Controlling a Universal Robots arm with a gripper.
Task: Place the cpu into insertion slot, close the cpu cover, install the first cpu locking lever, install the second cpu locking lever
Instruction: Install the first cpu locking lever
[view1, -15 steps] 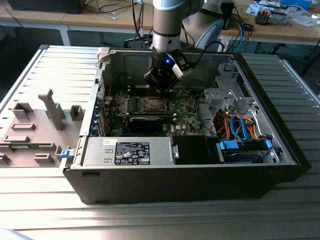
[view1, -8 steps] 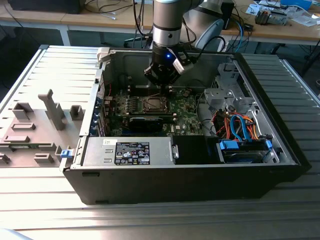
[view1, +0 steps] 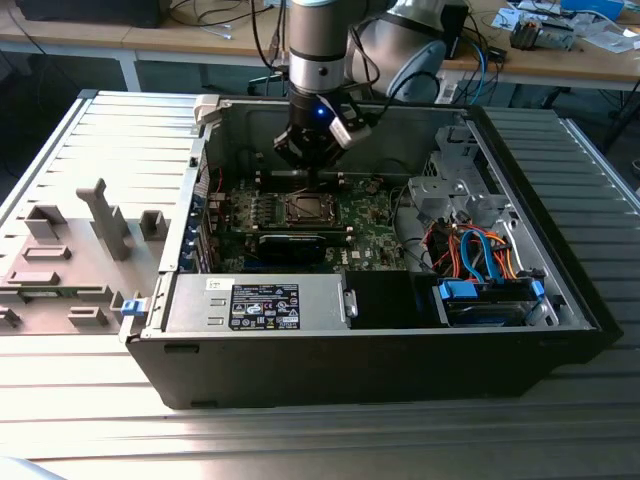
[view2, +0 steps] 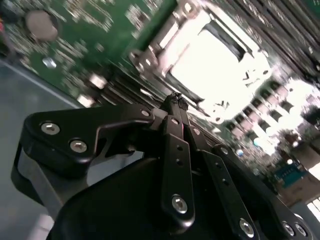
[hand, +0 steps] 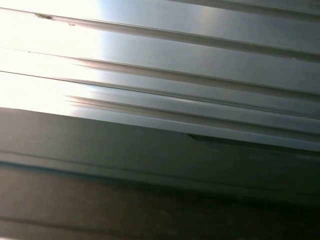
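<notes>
1. The hand (view1: 312, 165) hangs inside the open case (view1: 560, 300), low over the board (view1: 372, 225) and just behind the slot (view1: 304, 208) as the exterior view shows it.
2. In the second wrist view the hand (view2: 176, 100) has its fingertips (view2: 172, 102) pressed together at a point; it looks clenched, and I see nothing between them.
3. The slot (view2: 210, 65) lies just beyond those tips in the second wrist view, glaring bright under the light. A pale square face fills its middle, so I judge the cpu (view2: 207, 67) already sits in it, though the glare keeps me from being sure.
4. A silver frame rims that square; whether it is the cover lying flat, I cannot tell. I cannot pick out the levers.
5. Handling, as I judge it: the cpu is light, stiff and flat, with a smooth metal top that would slip. Its underside and the slot's contacts are delicate, so it should be taken by opposite edges only and kept level.
6. The cover is thin sheet metal, springy on its hinge; push it at the free edge.
</notes>
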